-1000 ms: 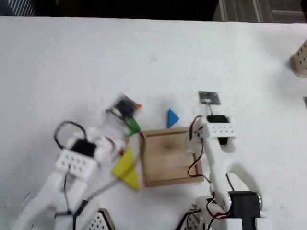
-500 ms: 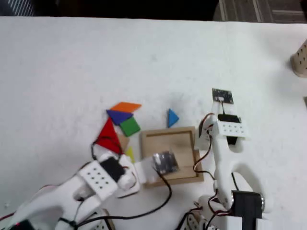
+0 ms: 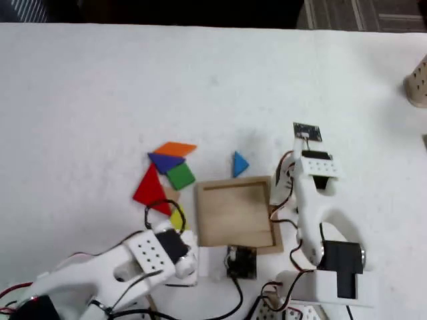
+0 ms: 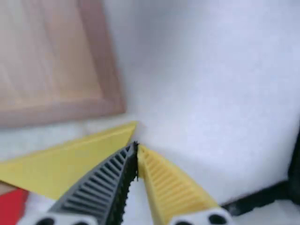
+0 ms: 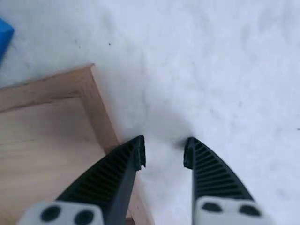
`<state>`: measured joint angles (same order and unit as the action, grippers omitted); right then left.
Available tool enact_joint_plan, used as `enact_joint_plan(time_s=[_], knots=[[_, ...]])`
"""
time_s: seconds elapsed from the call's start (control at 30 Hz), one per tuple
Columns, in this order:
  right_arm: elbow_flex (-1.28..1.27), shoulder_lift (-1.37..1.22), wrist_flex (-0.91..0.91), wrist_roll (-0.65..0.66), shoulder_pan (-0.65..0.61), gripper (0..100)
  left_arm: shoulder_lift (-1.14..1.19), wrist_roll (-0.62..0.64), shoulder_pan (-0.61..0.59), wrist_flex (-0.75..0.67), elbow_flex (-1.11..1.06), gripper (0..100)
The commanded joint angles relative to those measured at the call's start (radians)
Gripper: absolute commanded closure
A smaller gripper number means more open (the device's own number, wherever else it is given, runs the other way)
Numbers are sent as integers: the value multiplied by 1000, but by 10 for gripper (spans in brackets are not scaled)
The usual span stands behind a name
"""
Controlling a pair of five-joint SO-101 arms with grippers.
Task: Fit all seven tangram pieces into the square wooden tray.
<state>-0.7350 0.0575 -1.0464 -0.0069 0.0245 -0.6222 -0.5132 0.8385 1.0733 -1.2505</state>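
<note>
The square wooden tray (image 3: 265,190) lies at the table's near middle, with nothing inside it. Left of it lie an orange parallelogram (image 3: 175,149), a purple triangle (image 3: 163,161), a green square (image 3: 180,175) and a red triangle (image 3: 150,187). A yellow triangle (image 3: 177,218) is partly hidden by the left arm (image 3: 153,253). A blue triangle (image 3: 239,163) sits just beyond the tray. My left gripper (image 4: 136,149) is shut, its tips at the yellow triangle's (image 4: 70,154) corner near a tray corner (image 4: 110,101). My right gripper (image 5: 164,154) is open, its tips just outside the tray's right wall (image 5: 101,112).
The right arm (image 3: 313,180) stands against the tray's right side. A pegged wooden block (image 3: 417,83) sits at the far right edge. White tabletop stretches free beyond the pieces.
The left arm swung from over the loose pieces, across the tray, to the tray's near edge, uncovering the orange, purple, green and red pieces. The right arm shifted slightly.
</note>
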Motion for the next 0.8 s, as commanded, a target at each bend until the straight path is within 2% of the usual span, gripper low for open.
enact_joint_plan(time_s=[0.0, 0.23, 0.37, 0.6, 0.77], knots=[[44, -2, -2, 12, 19, 857, 2, 69, -71, -32, 9, 980], [43, -2, -2, 12, 27, 857, 4, 71, -245, -55, 18, 980], [43, -7, -2, 11, 30, 857, 4, 75, -351, -118, 17, 980], [43, -10, -2, 8, 28, 857, 47, 180, -366, -184, 37, 980], [43, -10, -1, 6, 25, 857, 326, 203, -377, -161, 221, 980]])
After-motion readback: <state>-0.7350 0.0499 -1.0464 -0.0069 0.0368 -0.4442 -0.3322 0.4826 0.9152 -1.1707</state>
